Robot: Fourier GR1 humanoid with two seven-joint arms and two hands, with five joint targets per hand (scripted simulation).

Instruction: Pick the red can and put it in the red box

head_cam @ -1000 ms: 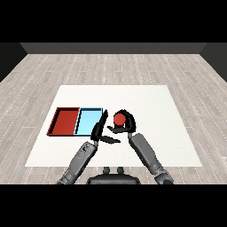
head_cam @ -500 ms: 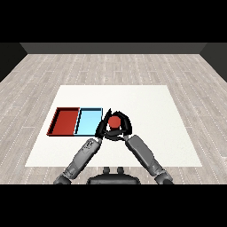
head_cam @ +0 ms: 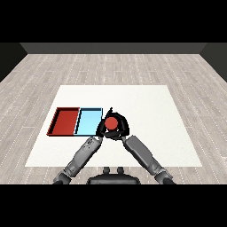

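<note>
Your right hand is curled round the small red cylindrical can, carrying it just off the near right corner of the shallow light blue tray. Your left hand sits close at the can's nine o'clock; you cannot tell whether its fingers are open. The shallow red tray, your target, lies further toward nine o'clock on the white table, so you likely need to travel leftward across the blue one.

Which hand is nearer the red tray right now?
Left. The left hand sits by the light blue tray's near right corner, one tray from the red tray. The right hand is farther right, curled round the red can.
</note>
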